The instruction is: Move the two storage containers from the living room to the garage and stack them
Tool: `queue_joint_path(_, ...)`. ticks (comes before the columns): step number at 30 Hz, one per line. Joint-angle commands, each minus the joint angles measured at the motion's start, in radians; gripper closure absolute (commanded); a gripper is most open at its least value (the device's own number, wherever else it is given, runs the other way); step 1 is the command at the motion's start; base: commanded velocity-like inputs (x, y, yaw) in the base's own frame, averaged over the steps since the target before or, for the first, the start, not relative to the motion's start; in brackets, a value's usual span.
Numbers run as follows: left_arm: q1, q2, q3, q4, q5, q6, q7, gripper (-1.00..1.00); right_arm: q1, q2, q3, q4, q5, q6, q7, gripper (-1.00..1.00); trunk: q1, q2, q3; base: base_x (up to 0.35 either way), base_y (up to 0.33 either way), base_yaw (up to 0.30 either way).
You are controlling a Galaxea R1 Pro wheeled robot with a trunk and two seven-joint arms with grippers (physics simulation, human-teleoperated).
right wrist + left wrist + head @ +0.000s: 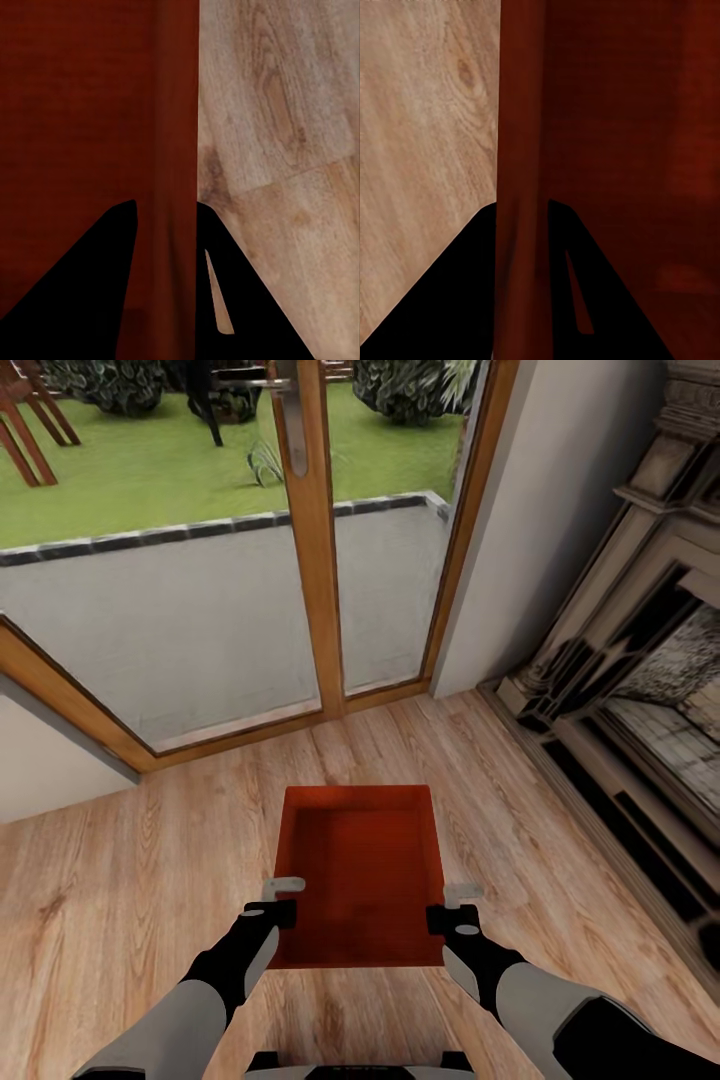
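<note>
The left gripper and the right gripper are sitting nearest, low in the head view, each one straddling a long side wall of the red bin. In both wrist views one finger is lying inside the bin and one outside, w/ the wall running between them and looking pinched, so I am judging both grippers clamped on the bin. The bin is resting, or is just lifted, over the wood floor of the living room, close in front of the robot; I cannot tell if it is touching the floor.

To do this step well, both arms are needing to rise together at the same speed and keep the bin level, bc a thin wall can slip out of a side pinch if one arm is leading.

Around: the glass door w/ wood frame is standing just ahead, and the fireplace is at the right. Both are blocking the way forward, so the base probably has to back up and turn before going to the garage.
</note>
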Motion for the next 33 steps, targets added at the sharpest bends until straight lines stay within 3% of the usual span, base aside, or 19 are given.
queue_joint_path(1, 0.001, 0.000, -0.003, 0.001, 0.007, 0.006, 0.006, 1.00, -0.001, 0.001, 0.009, -0.031, 0.002, -0.064, 0.023, 1.00, -0.004, 0.007, 0.003, 0.000, 0.000, 0.000)
queue_joint_path(13, 0.001, 0.000, -0.003, 0.001, 0.006, 0.006, 0.006, 1.00, -0.001, 0.001, 0.009, -0.031, 0.004, -0.071, 0.034, 1.00, -0.050, 0.091, 0.040, 0.000, 0.000, 0.000)
queue_joint_path(27, 0.001, 0.001, -0.003, 0.000, 0.004, 0.004, 0.006, 1.00, -0.001, 0.002, 0.004, -0.031, 0.002, -0.072, 0.032, 1.00, -0.050, 0.091, 0.040, 0.000, 0.000, 0.000)
queue_joint_path(33, 0.001, 0.001, -0.003, 0.000, 0.004, 0.005, 0.006, 1.00, -0.001, 0.002, 0.000, -0.032, -0.003, -0.071, -0.002, 1.00, -0.050, 0.091, 0.040, 0.000, 0.000, -0.080)
